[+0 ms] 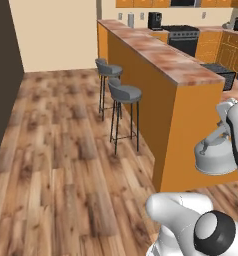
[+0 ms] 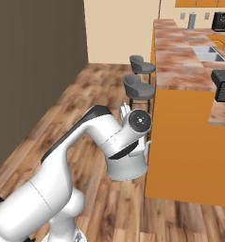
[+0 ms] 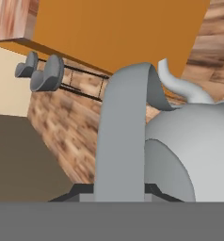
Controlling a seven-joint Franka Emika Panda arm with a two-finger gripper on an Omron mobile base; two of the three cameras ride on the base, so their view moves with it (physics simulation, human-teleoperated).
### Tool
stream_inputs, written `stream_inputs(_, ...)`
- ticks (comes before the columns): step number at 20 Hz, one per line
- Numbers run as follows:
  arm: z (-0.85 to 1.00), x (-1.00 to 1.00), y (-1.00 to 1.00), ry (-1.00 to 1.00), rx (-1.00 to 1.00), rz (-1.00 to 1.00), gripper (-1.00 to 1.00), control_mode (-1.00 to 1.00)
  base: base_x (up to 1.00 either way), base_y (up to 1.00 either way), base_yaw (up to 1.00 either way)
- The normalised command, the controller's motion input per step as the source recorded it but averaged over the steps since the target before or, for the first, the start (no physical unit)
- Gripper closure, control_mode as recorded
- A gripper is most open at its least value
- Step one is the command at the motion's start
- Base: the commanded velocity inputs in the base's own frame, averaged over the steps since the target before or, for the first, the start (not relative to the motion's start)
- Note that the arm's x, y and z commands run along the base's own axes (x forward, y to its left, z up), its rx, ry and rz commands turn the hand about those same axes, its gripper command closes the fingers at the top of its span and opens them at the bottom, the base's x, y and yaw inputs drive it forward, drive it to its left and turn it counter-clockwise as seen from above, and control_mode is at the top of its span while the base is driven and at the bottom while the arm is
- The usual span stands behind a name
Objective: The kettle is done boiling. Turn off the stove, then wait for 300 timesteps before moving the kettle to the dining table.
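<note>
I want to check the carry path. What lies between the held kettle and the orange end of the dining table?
Nothing: in the left base view the kettle hangs just before the dining table's orange end, with only wood floor below.

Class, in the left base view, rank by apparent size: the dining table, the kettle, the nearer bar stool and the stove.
1. dining table
2. nearer bar stool
3. kettle, though it sits close to the camera, which inflates it
4. stove, far off, so it looks smallest

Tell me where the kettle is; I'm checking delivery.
The kettle hangs in the hand above the floor, at the near orange end of the dining table, below its top.
</note>
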Motion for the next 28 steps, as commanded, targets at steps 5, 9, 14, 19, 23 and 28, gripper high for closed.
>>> stream_inputs(5, 0.00, 0.00, 0.00, 0.00, 0.00, 0.00, 1.00, 1.00, 0.45, 0.03, -0.19)
stream_inputs(9, 0.00, 0.00, 0.00, 0.00, 0.00, 0.00, 1.00, 1.00, 0.52, 0.04, -0.18)
stream_inputs(14, 0.00, 0.00, 0.00, 0.00, 0.00, 0.00, 1.00, 1.00, 0.43, 0.00, -0.17)
stream_inputs(19, 0.00, 0.00, 0.00, 0.00, 0.00, 0.00, 1.00, 1.00, 0.41, 0.00, -0.15)
stream_inputs(23, 0.00, 0.00, 0.00, 0.00, 0.00, 0.00, 1.00, 1.00, 0.42, 0.00, -0.15)
stream_inputs(28, 0.00, 0.00, 0.00, 0.00, 0.00, 0.00, 1.00, 1.00, 0.41, 0.00, -0.15)
